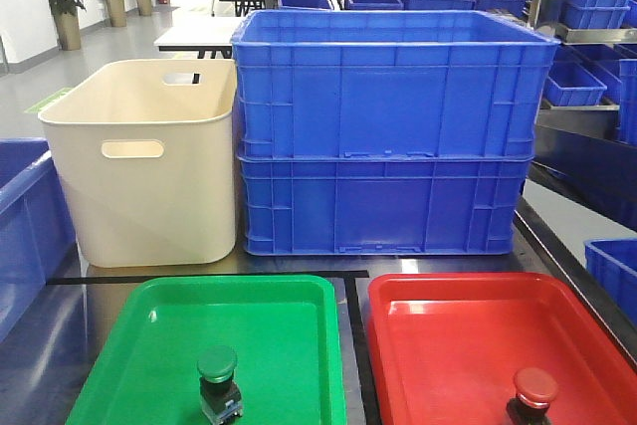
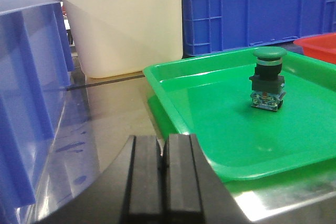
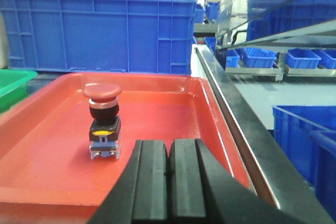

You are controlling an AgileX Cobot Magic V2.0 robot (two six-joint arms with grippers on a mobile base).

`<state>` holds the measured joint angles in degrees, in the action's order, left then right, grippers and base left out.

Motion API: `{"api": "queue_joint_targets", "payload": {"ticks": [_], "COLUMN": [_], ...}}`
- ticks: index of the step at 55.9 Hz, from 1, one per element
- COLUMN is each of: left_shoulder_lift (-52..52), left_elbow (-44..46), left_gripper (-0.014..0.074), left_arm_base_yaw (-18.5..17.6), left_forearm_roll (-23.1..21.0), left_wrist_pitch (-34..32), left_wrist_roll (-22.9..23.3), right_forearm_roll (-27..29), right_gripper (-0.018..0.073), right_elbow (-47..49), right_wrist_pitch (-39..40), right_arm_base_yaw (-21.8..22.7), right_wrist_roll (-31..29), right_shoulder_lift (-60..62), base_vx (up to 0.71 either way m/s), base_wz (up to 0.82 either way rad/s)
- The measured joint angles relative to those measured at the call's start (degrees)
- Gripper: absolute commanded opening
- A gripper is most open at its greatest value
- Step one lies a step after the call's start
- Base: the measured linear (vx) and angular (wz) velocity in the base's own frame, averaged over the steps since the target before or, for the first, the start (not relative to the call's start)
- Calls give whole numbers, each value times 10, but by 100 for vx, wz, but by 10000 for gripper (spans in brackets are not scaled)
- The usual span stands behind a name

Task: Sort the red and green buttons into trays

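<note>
**Both buttons in matching trays, both claws closed and empty**

Green button [image 1: 218, 381] stands upright in the green tray [image 1: 149, 345], near the tray's front edge, roughly mid-width. Red button [image 1: 533, 393] stands upright in the red tray [image 1: 448, 316], also near the front, right of centre; its base is cut off by the bottom edge of the front view. Trays sit side by side on the table, green on the left, red on the right, w/ a narrow gap between them.

Left gripper [image 2: 161, 179]: fingers pressed together, nothing between them. It sits outside the green tray, just off its near-left corner, over the shiny tabletop [image 2: 110, 114]. Green button is well apart from it, further right inside the tray.

Right gripper [image 3: 168, 182]: fingers pressed together too, holding nothing. It's at the near side of the red tray; red button is left of it and a bit further back, not touching.

Behind the trays: cream tub [image 1: 149, 161] w/ handle holes at far left, two stacked blue crates [image 1: 388, 146] at far right. Another blue crate [image 2: 26, 103] flanks the table on the left.
</note>
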<state>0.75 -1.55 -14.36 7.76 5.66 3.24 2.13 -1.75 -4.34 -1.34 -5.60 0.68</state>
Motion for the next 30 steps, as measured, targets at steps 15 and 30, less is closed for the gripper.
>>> {"api": "queue_joint_targets", "payload": {"ticks": [15,30], "left_shoulder_lift": [0,0], "left_elbow": [0,0], "left_gripper": [-4,-4], "left_arm_base_yaw": [0,0], "left_forearm_roll": [0,0], "left_wrist_pitch": [0,0], "left_wrist_roll": [0,0], "right_forearm_roll": [0,0], "right_gripper": [-12,-12], "right_elbow": [0,0], "right_wrist_pitch": [-1,-1], "right_arm_base_yaw": [0,0], "right_wrist_roll": [0,0], "right_shoulder_lift": [0,0], "base_vx": [0,0], "base_wz": [0,0]}}
